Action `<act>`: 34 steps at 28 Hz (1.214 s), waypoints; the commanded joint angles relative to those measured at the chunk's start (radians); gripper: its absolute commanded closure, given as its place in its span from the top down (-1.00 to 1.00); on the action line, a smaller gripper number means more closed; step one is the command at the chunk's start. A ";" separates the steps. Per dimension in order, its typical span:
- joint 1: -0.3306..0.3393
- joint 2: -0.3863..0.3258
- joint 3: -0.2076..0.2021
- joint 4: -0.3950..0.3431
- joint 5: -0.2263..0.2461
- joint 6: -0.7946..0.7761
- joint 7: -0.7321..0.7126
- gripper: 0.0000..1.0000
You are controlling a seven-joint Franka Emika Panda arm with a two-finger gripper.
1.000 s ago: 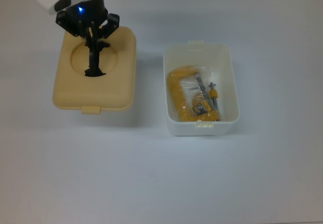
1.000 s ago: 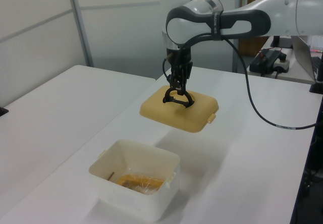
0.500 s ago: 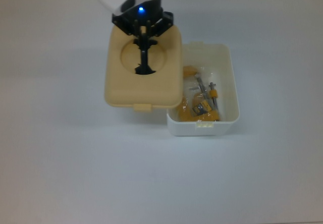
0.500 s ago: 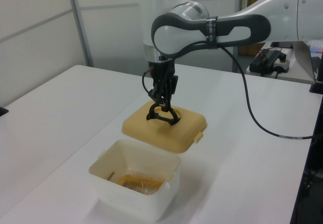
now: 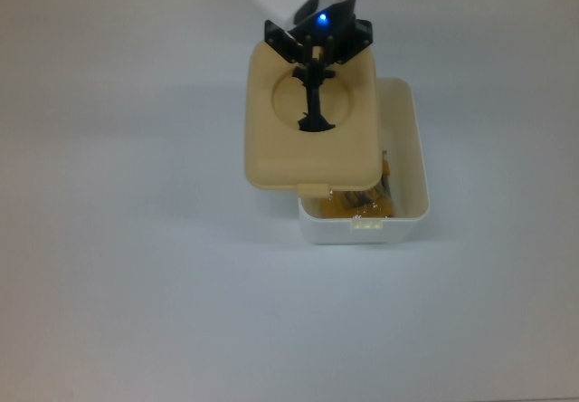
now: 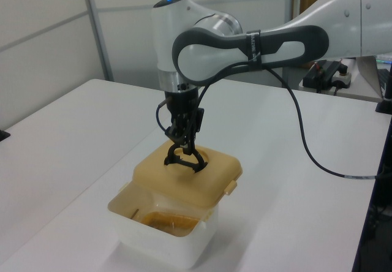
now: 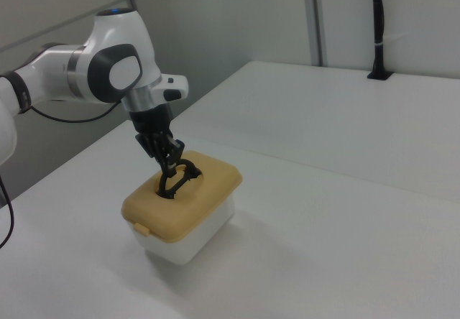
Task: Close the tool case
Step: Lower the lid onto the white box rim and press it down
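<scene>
The hand (image 5: 316, 76) is pinched on the black handle (image 5: 316, 117) that stands up from the round recess of the beige lid (image 5: 312, 153), and the lid hangs from it, clear of the desk (image 5: 136, 266). In the left view the same grip shows at the handle (image 6: 182, 157), with the lid (image 6: 184, 183) held roughly level.

The white box (image 5: 403, 207) of the tool case sits below and partly under the lid. In the top view the lid covers the top view's left part of the box but overhangs its left wall, while the box's right wall and near edge, with a strip of yellow contents (image 5: 362, 205), remain uncovered. So the box's centre lies toward the top view's right of the hand, and slightly toward the bottom. The long axes of lid and box run nearly parallel, up and down in the top view. Judging from this, a short sideways shift and then a lowering remain before the lid can seat.

The desk is plain white. Pale panelled walls (image 7: 237, 24) stand behind it.
</scene>
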 commanded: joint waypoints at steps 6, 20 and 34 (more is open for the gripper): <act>0.041 0.040 0.004 0.015 0.001 0.113 0.060 -1.00; 0.089 0.054 0.005 0.024 -0.003 0.132 0.083 -1.00; 0.104 0.068 0.004 0.024 -0.025 0.130 0.084 -1.00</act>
